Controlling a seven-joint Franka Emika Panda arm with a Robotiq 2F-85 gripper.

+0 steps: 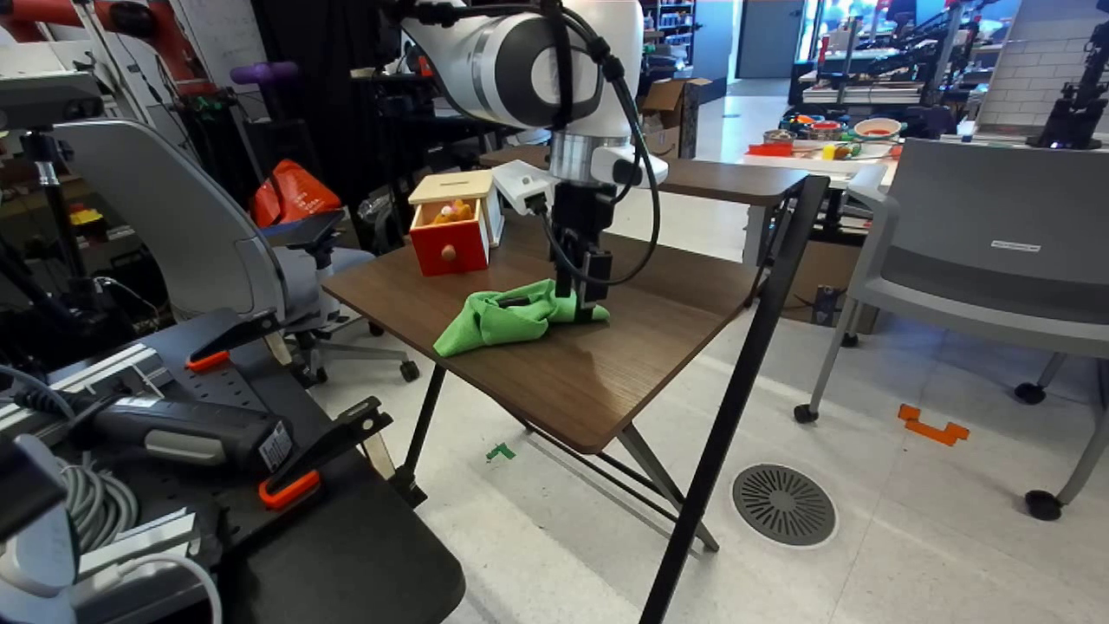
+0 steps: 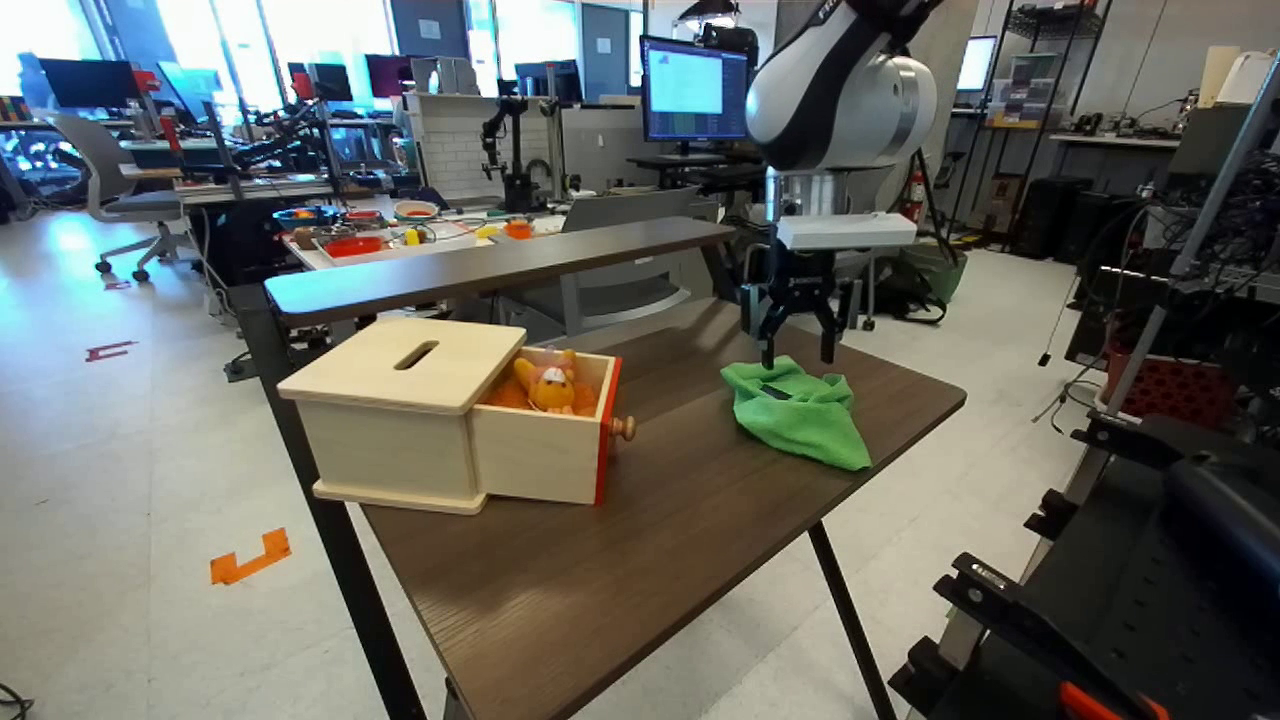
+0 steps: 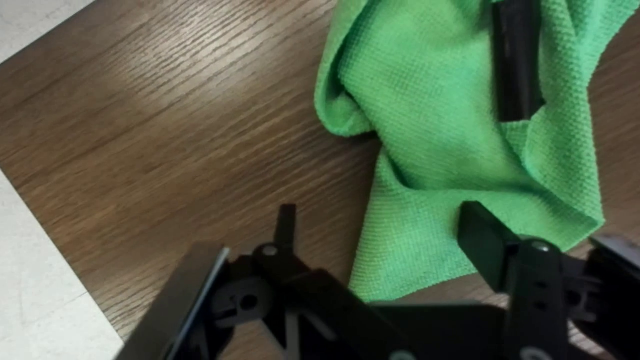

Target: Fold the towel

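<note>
The green towel (image 1: 498, 325) lies crumpled and partly folded near a table edge; it also shows in an exterior view (image 2: 805, 425) and the wrist view (image 3: 430, 125). A dark, narrow object (image 3: 517, 65) lies on it, partly under a fold; what it is cannot be told. My gripper (image 3: 377, 212) points down over one end of the towel, fingers apart and nothing held. In the wrist view the right finger is over the towel and the left finger over bare wood. The gripper (image 2: 798, 358) appears just above or at the cloth; contact cannot be told.
A wooden box (image 2: 400, 440) stands on the brown table (image 2: 600, 590). Its red-fronted drawer (image 1: 450, 247) is pulled out, with an orange toy (image 2: 553, 388) inside. A raised shelf (image 2: 520, 270) runs along one table side. A black bench (image 1: 346, 537) with tools stands nearby.
</note>
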